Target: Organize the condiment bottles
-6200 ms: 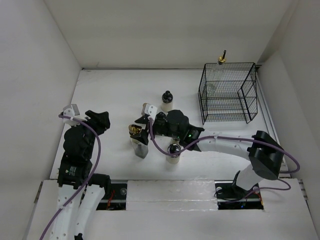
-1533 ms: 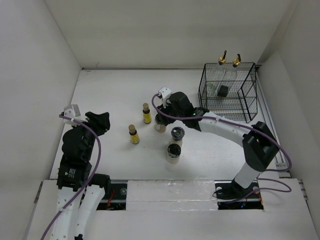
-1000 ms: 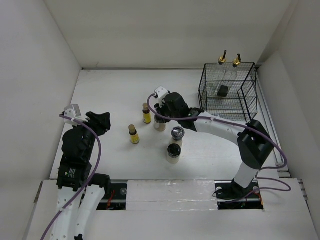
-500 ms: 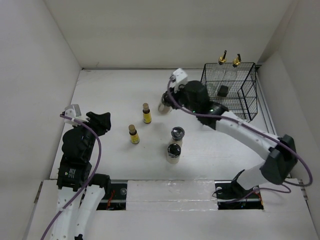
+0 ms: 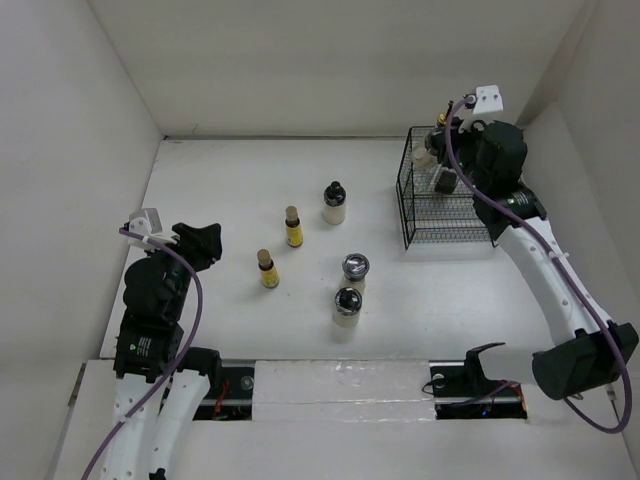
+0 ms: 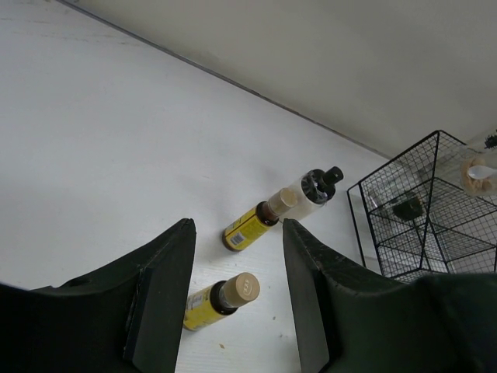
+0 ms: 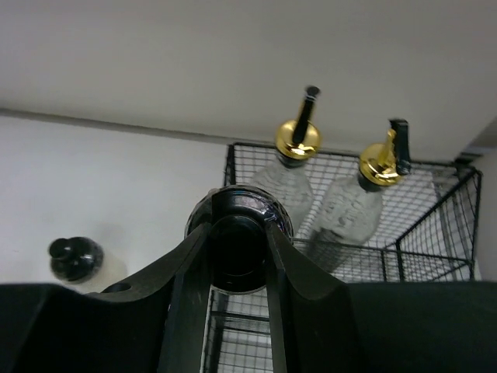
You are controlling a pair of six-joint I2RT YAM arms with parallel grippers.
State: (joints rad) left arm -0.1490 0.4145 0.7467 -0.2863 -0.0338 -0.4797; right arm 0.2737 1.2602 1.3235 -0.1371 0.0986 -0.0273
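Now, from above, my right gripper has swung from mid-table to the wire basket at two o'clock, carrying a cream jar. Two yellow bottles and three more jars stand mid-table. Left wrist: my left gripper hangs empty, jaws apart. Right wrist: it is clamped on the jar's black lid over the basket, with two gold-spouted cruets inside at one to two o'clock.
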